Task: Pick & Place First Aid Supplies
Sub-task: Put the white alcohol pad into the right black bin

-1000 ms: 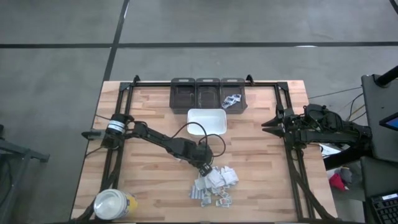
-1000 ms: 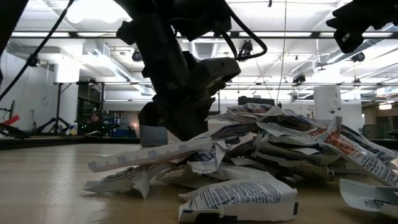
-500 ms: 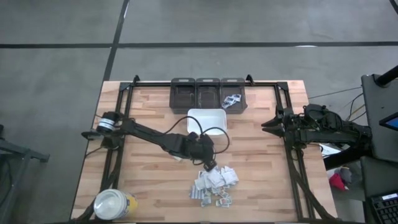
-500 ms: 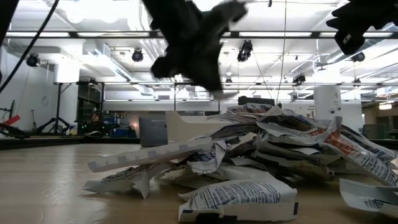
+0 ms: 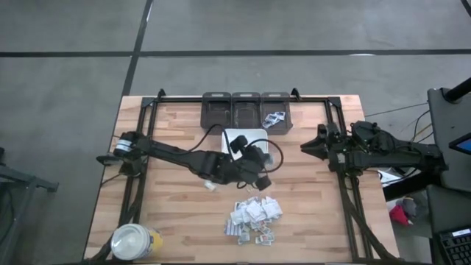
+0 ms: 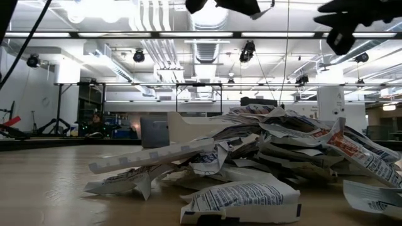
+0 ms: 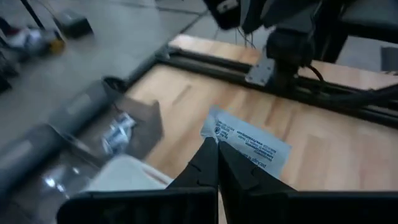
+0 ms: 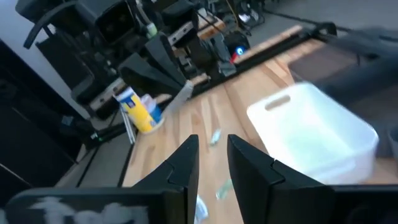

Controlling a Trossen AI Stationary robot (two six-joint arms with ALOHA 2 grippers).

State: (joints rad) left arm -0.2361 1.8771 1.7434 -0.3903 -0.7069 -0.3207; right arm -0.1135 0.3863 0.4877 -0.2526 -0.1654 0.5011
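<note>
1. The dark left arm is covering part of the white rectangular tray.
2. Print on the small white paper packet is blurring beyond reading.
3. The picture's edge is close to the round white-lidded yellow jar.

My left claw pinches one white, dark-printed packet by its corner, clear of the tabletop. The other white sachets lie heaped, overlapping, on the tabletop.
</note>
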